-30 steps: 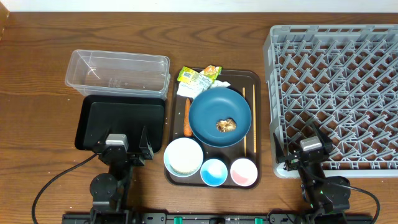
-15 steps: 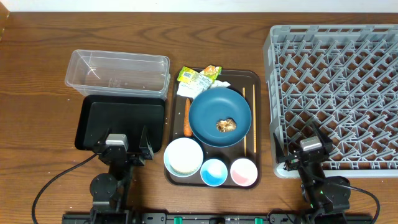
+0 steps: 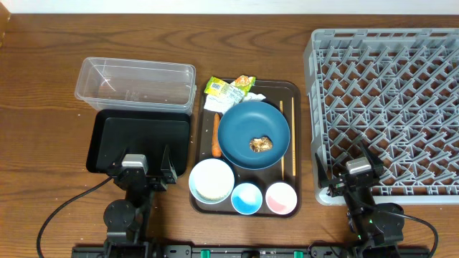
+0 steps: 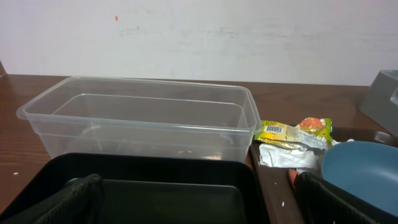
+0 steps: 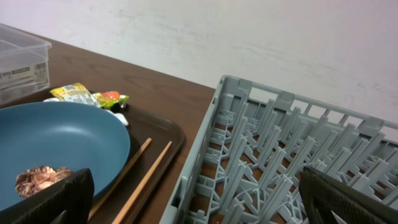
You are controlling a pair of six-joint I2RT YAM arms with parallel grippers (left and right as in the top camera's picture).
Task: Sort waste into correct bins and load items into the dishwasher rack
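A dark-blue plate point(image 3: 240, 129) holds a brown food lump point(image 3: 260, 144). A white bowl point(image 3: 212, 180), a light-blue cup point(image 3: 247, 198) and a pink cup point(image 3: 281, 198) stand in front of it. Chopsticks point(image 3: 287, 136) lie to its right, a carrot point(image 3: 216, 137) to its left. Wrappers point(image 3: 229, 88) and a napkin point(image 3: 252, 96) lie behind it. The clear tub point(image 3: 136, 84) and black bin point(image 3: 140, 140) are at the left, both empty. The grey rack point(image 3: 387, 107) is at the right. My left gripper point(image 3: 136, 166) is open at the black bin's near edge. My right gripper point(image 3: 356, 166) is open at the rack's near left corner.
All dishes and waste sit on a flat dark-brown tray point(image 3: 295, 93) between the bins and the rack. A white wall stands behind the table. The left wrist view shows the tub point(image 4: 143, 118), the right wrist view the rack's edge point(image 5: 211, 143).
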